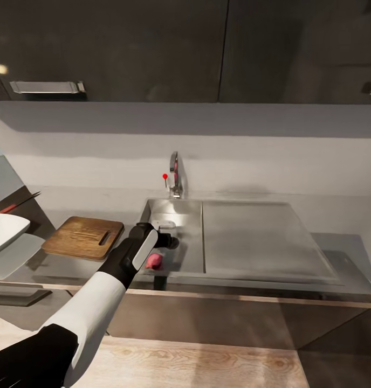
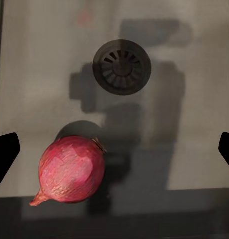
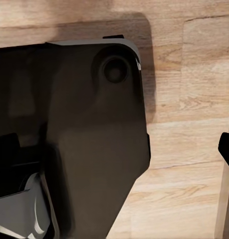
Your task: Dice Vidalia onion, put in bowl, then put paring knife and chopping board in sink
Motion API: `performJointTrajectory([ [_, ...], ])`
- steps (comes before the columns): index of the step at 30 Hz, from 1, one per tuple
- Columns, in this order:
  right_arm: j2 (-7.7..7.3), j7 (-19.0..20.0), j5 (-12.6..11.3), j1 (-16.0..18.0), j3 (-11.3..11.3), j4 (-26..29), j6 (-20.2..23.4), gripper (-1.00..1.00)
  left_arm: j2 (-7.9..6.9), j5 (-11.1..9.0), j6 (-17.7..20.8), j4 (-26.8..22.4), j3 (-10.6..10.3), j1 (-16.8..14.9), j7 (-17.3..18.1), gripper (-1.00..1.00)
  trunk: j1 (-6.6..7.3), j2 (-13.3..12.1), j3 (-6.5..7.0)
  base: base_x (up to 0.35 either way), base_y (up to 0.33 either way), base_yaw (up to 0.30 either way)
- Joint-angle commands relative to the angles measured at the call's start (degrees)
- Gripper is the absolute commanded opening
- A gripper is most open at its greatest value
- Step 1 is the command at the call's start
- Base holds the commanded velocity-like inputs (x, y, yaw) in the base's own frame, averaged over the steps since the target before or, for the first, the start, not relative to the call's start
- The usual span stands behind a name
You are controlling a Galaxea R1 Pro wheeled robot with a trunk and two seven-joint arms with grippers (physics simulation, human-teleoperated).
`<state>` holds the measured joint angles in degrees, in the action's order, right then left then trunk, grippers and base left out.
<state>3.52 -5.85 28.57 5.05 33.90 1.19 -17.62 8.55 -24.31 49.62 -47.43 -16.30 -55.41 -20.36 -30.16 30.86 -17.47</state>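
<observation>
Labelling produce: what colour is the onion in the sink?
Reddish-pink onion, clearest in the left wrist view.

The onion (image 2: 70,171) is pinkish red with fine pale streaks. The sink (image 1: 245,242) is dull silver-grey, its drain (image 2: 121,67) dark. The chopping board (image 1: 83,237) is warm brown, seemingly grained

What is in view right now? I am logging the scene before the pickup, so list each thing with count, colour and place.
onion: one, reddish-pink, on the sink floor near the front wall
sink: one, steel, set in the countertop
drain: one, dark, round, in the basin
tap: one, chrome with red-tipped lever, behind the basin
chopping board: one, brown, on the countertop beside the sink
bowl: one, white, beyond the board
knife: one, red-handled, behind the bowl
cabinets: dark, overhead
left pincer: one, black, open above the onion
</observation>
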Motion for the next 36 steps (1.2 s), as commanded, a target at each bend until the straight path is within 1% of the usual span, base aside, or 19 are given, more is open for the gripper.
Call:
performJointTrajectory([
  [1,0.04,-0.30,0.61,0.04,0.38,-0.04,-0.13,1.00,-0.02,-0.62,0.13,0.18,-0.13,-0.05,-0.55,1.00,-0.02,0.08,-0.09,0.004,0.000,0.000],
  [6,0.08,-0.30,0.61,0.04,0.38,-0.05,-0.13,1.00,-0.08,-0.61,0.19,0.64,0.15,-0.05,-0.55,1.00,-0.02,0.08,-0.11,0.002,0.000,0.000],
  [12,0.09,-0.30,0.61,0.04,0.38,-0.04,-0.13,1.00,-0.04,-0.57,0.19,2.55,3.21,-0.05,-0.55,1.00,-0.02,0.08,-0.11,0.000,0.000,0.000],
  [15,0.09,-0.30,0.61,0.03,0.38,-0.04,-0.13,1.00,-0.03,-0.57,0.36,2.98,3.86,-0.05,-0.58,1.00,-0.02,0.08,-0.12,0.000,0.000,0.000],
  [24,0.12,-0.30,0.61,0.05,0.38,-0.05,-0.13,1.00,0.05,-0.57,1.27,3.64,3.85,-0.05,-0.67,1.00,-0.02,0.08,-0.28,0.000,0.000,0.000],
  [36,0.17,-0.30,0.61,0.02,0.38,-0.05,-0.13,1.00,0.06,-0.57,1.44,4.09,3.82,-0.05,-0.88,1.00,-0.02,0.08,-0.59,0.032,0.000,0.000],
])
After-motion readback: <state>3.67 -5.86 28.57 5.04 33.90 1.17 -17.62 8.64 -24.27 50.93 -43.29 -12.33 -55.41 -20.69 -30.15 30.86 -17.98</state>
